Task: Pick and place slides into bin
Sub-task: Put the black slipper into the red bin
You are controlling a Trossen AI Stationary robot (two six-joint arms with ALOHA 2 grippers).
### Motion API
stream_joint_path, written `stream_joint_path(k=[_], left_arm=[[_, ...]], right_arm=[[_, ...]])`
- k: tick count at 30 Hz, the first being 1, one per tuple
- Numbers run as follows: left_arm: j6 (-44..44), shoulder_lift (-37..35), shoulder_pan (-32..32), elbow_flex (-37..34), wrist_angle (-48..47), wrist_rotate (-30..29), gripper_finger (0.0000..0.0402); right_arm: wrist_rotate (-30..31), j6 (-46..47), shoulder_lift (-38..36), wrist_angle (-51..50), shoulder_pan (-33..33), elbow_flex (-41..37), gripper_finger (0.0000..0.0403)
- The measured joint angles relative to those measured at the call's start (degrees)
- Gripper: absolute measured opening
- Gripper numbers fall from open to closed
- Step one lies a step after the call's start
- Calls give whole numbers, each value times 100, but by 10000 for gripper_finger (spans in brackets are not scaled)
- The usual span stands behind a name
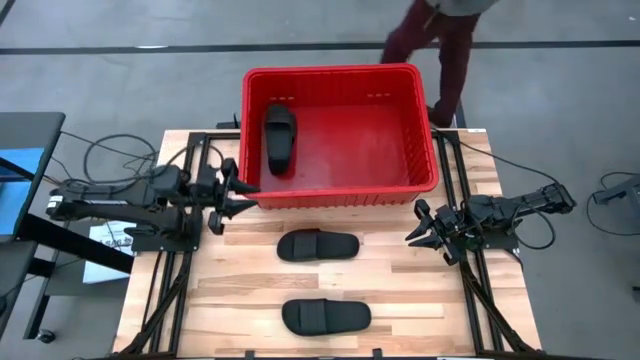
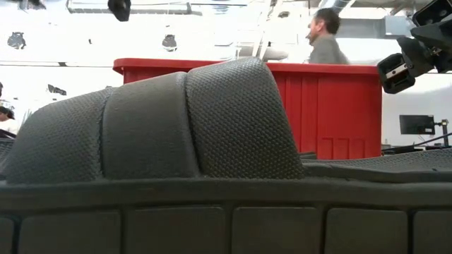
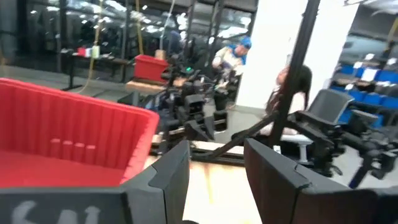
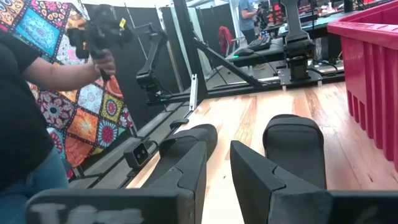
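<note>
The red bin [image 1: 340,190] stands at the table's far middle. One black slide [image 1: 278,138] lies on its floor by the left wall. Two more slides lie flat on the table: one [image 1: 318,245] just in front of the bin, and one [image 1: 326,316] near the front edge, which fills the low view [image 2: 176,134]. Both also show in the right wrist view [image 4: 292,143] [image 4: 193,137]. A fourth slide is out of view. My left gripper [image 1: 240,190] is open and empty at the bin's near left corner [image 3: 137,143]. My right gripper [image 1: 420,228] is open and empty at the bin's near right corner.
Dark arm frames [image 1: 180,290] [image 1: 480,300] run along the table's left and right sides. A person [image 1: 440,40] walks behind the bin. Another person [image 4: 37,112] stands beyond the table's front edge holding a dark device. Bare wood lies between the two slides.
</note>
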Motion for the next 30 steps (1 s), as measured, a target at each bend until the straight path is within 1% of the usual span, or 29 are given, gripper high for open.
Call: stream_joint_path(k=[6,11,16,21,26,30], left_arm=[[-37,-277,-366,-898,950,-2,142],[19,-348,-614,-1278,1341,-32,142],[20,-346,-814,-1652,1423,-452,142],[-8,-348,-1032,-2214,2262,-877,142],[-105,-348,-1155,-2607,2881,-1052,142],[-215,-348,-1190,-2766,2998,-1082,142]], right_arm=[[0,0,-1,0,-1,1,65],[0,-1,0,0,0,-1,65],[0,0,-1,0,1,-1,65],[0,-1,1,-1,1,-1,65],[0,-1,0,0,1,1,65],[0,0,1,0,-1,1,65]])
